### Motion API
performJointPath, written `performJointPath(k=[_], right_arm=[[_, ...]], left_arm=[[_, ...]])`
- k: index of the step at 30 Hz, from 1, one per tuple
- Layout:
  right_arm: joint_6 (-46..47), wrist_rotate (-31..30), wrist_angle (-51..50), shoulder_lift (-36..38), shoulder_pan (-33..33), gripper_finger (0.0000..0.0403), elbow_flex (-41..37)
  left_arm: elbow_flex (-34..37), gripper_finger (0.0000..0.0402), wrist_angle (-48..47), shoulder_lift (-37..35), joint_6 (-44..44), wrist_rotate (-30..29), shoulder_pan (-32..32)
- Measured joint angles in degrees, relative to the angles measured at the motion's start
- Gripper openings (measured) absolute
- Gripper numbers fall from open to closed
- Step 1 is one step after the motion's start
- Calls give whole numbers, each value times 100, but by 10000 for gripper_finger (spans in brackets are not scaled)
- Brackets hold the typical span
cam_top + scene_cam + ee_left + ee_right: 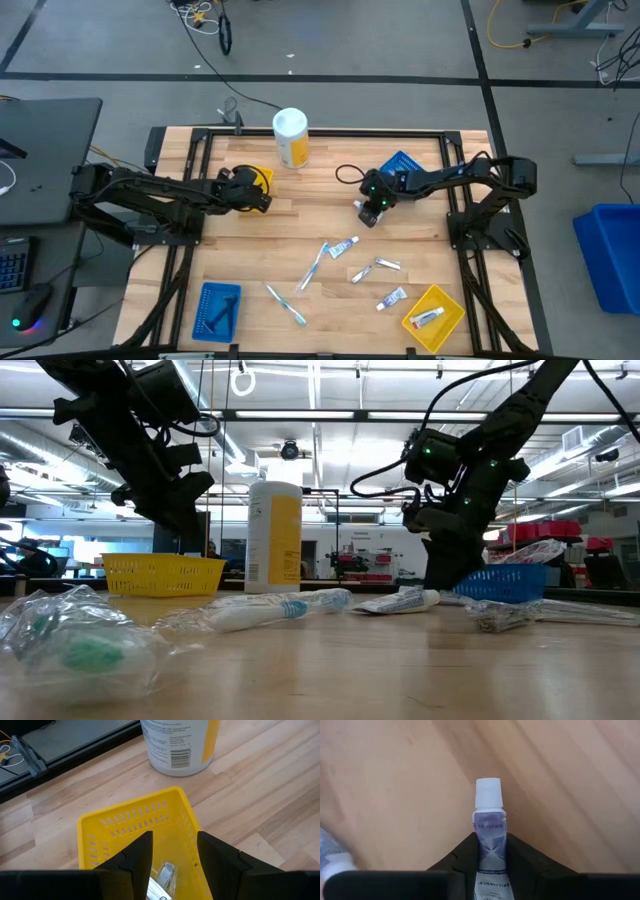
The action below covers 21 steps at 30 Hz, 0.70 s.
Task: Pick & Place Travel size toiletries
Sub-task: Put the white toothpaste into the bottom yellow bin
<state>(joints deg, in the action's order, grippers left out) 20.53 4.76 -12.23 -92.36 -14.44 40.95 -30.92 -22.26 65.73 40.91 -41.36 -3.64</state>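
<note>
My right gripper (371,212) stands at the table's middle right, shut on a small white tube with a white cap (489,820). My left gripper (175,860) hangs open above a yellow basket (131,822) at the middle left, touching nothing. A wrapped item (165,872) lies in that basket. More travel size toiletries lie flat on the near half of the table: a tube (343,245), toothbrushes (312,265) (286,303) and small tubes (387,264) (392,298). My right gripper pinches the tube's body (490,851) between its two fingers (465,862), one on each long side, a little behind the cap. The fingers come steeply from above and cross the tube. The cap end (488,792) points away from the gripper; whether it rests on the wood I cannot tell.
A big white canister with a yellow label and a white lid (291,137) stands at the far middle. A blue tray (402,163) sits behind my right gripper, another blue tray (218,308) at the near left, and a yellow tray (436,318) holding a tube at the near right.
</note>
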Motion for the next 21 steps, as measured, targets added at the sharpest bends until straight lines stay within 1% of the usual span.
performJointPath(k=[6, 8, 12, 17, 19, 21], right_arm=[[-3, 166, -52, 358, 34, 82, -19], [-2, 369, -55, 497, 76, 79, -19], [96, 1112, -89, 864, 293, 79, -17], [300, 2237, -88, 1219, 886, 79, -11], [308, 2533, -103, 1336, 1216, 78, -11], [299, 2655, -110, 1458, 1590, 78, -11]], left_arm=[[-1, 162, 0, -1, 0, 0, 0], [-2, 162, -1, 0, 0, 0, 0], [-2, 162, -6, 0, 0, 0, 0], [-2, 162, -7, -1, 0, -2, 0], [0, 162, -7, 0, 3, 0, 0], [-2, 162, -2, 0, 40, -2, 0]])
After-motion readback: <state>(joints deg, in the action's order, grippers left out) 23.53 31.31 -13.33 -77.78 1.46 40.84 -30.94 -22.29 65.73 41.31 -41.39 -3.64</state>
